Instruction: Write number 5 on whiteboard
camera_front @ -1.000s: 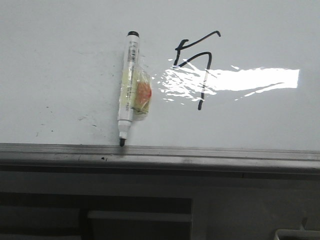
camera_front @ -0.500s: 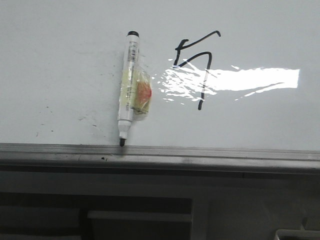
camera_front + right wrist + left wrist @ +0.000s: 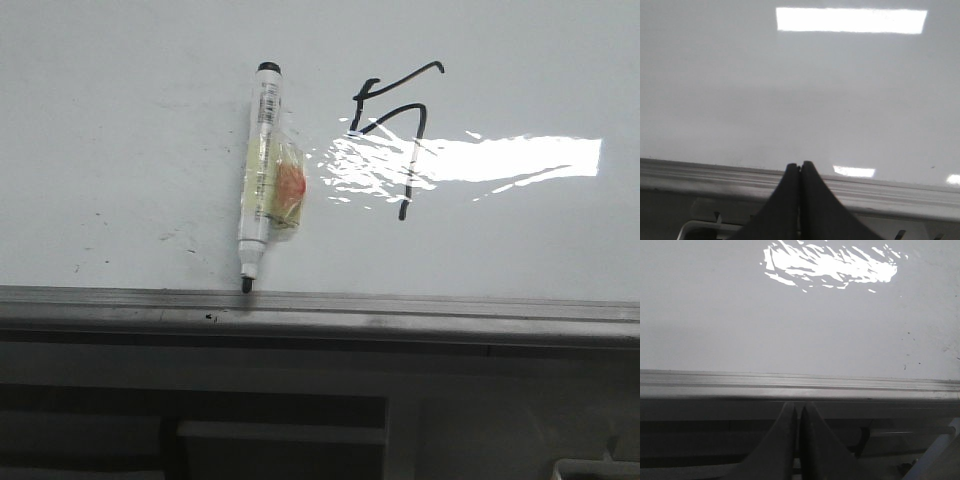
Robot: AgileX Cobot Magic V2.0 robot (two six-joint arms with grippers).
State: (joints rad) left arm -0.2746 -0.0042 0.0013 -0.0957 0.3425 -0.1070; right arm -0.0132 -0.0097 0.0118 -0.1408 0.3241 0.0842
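The number 5 (image 3: 395, 135) is already drawn on the whiteboard (image 3: 120, 120), right beside the marker (image 3: 260, 170) lying loose there, and both end effectors, left (image 3: 799, 440) and right (image 3: 800, 200), are clenched on nothing, so the job looks finished

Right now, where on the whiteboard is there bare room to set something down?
The whiteboard is bare left of the marker, and right of the number 5 beyond the glare. It is crowded between marker and number 5.

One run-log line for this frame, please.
number 5 drawn on whiteboard | marker lying uncapped | left gripper shut | right gripper shut
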